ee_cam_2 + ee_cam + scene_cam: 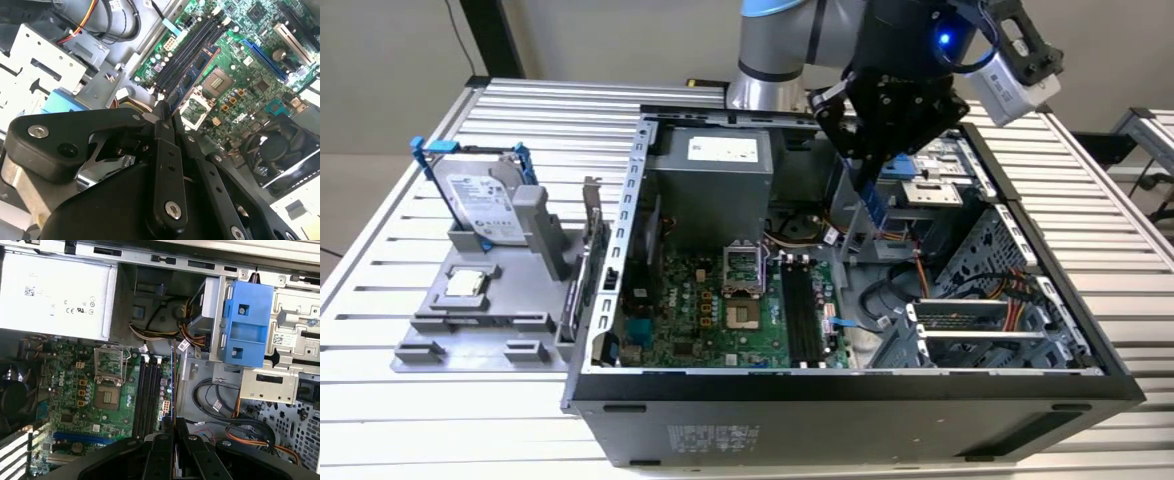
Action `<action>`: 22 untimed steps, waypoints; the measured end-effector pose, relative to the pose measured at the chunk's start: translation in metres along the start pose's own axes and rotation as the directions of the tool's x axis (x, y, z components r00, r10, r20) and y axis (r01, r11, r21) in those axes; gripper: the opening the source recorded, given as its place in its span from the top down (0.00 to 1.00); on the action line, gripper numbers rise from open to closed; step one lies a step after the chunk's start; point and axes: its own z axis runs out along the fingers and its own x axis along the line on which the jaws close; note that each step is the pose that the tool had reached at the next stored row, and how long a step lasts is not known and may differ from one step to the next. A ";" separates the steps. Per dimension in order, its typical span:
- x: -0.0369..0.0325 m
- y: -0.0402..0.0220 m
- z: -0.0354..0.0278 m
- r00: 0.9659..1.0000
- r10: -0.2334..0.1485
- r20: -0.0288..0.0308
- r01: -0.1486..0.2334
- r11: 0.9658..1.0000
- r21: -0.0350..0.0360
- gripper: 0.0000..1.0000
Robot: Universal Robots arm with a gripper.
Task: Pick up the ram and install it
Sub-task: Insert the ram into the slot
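Above the open computer case [854, 385], in the exterior view, the gripper [867, 150] is seen pinching the upper end of the ram [869, 200]. The stick hangs down at a slight slant, its flat face showing, well clear of the motherboard [707, 310]. The memory slots [801, 305] lie lower, toward the exterior view's left of it. Open room is left over the board. The power supply [714, 180] stands near on the exterior view's left of the stick and the drive cage [947, 170] near on its right. A hard drive [480, 200] is propped on a grey stand [467, 320] on the slatted table [374, 260], well apart from the case.

In the second wrist view the flat face of the ram [194, 72] is presented, with dark chips on a bluish board. It reaches out from the closed gripper [164, 116] over the memory slots [187, 50]. Whether its far end touches a slot cannot be told. The processor socket [216, 82] lies beside the slots, and a fan [277, 150] is cut off at the frame edge.

In the first wrist view the ram [173, 380] is reduced to a thin line just beside the memory slots [149, 395]. Its held end is hidden behind the black gripper [172, 427]. A blue bracket [245, 322] and looped cables [210, 395] are seen on the side away from the slots.
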 end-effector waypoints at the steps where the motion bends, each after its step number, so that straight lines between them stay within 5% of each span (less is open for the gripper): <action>1: 0.0001 0.0000 0.0017 1.000 0.005 0.000 -0.005 1.000 0.000 1.00; 17: 0.0007 -0.0004 0.0309 0.998 0.064 0.001 -0.064 0.998 0.002 1.00; 22: 0.0007 -0.0005 0.0400 0.995 0.104 0.001 -0.104 0.995 0.003 1.00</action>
